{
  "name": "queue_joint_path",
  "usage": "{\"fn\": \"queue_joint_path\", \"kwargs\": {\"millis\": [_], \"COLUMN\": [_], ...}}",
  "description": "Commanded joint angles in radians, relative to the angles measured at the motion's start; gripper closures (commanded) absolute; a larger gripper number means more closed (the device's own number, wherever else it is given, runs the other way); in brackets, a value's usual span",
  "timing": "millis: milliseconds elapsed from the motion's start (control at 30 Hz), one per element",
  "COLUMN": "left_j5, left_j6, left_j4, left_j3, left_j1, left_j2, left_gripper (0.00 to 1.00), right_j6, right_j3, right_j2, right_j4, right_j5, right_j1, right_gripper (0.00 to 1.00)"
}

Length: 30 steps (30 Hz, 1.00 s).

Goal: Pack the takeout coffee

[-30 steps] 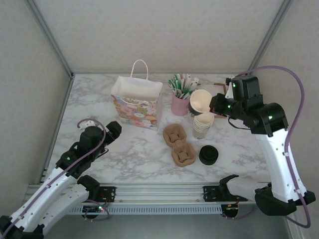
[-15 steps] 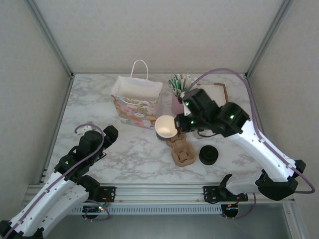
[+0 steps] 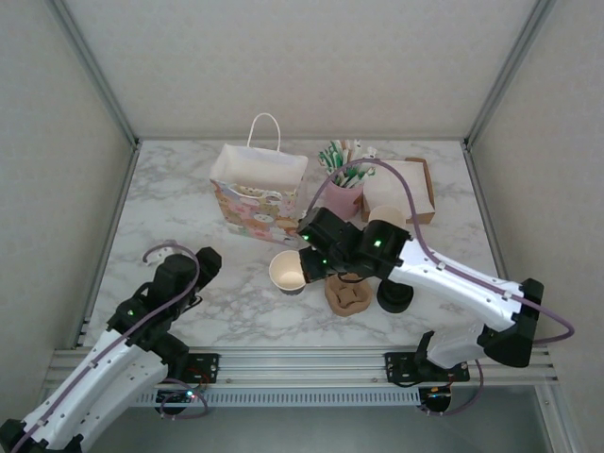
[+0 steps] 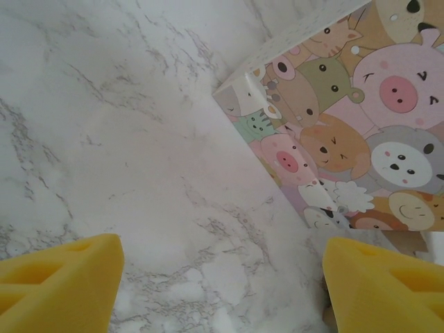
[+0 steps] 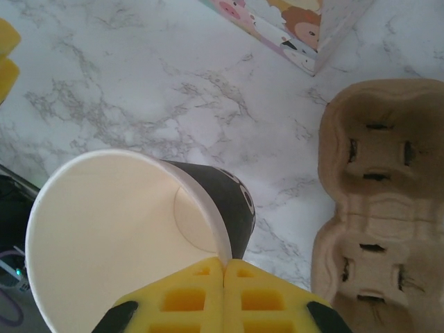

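Your right end effector (image 5: 224,267) is pinching the rim of the lidless paper cup (image 3: 287,272), so the cup sits tilted over the surface (image 3: 179,203), in front of the gift bag (image 3: 257,193) and just left of the cardboard cup carrier (image 3: 347,294). Your left end effector (image 4: 222,277) is spread wide with nothing between its fingers, near the bag's corner. A black lid (image 3: 394,294) rests right of the carrier.

Marble table (image 4: 139,125), cartoon-animal gift bag (image 4: 361,132) at right, left gripper (image 4: 222,295) spread wide
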Motion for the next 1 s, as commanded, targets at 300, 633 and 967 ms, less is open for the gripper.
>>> {"fn": "queue_joint_path", "kwargs": {"millis": [300,633,967], "left_j5": [-0.021,0.071,0.075], "left_j6": [-0.047,-0.013,-0.026], "left_j4": [-0.023,0.037,0.048], "left_j3": [-0.062,-0.057,-0.074], "left_j1": [-0.009,-0.01,-0.011], "left_j2": [-0.069,0.008,0.008], "left_gripper": [0.24,0.19,0.18], "right_j6": [0.111,0.152,0.225], "right_j3": [-0.1,-0.185,-0.259], "right_j2": [0.071,0.131,0.164], "right_j4": [0.146,0.193,0.27], "right_j5": [0.106,0.17,0.107], "right_j1": [0.025,0.025,0.025], "right_gripper": [1.0,1.0,0.99]}}
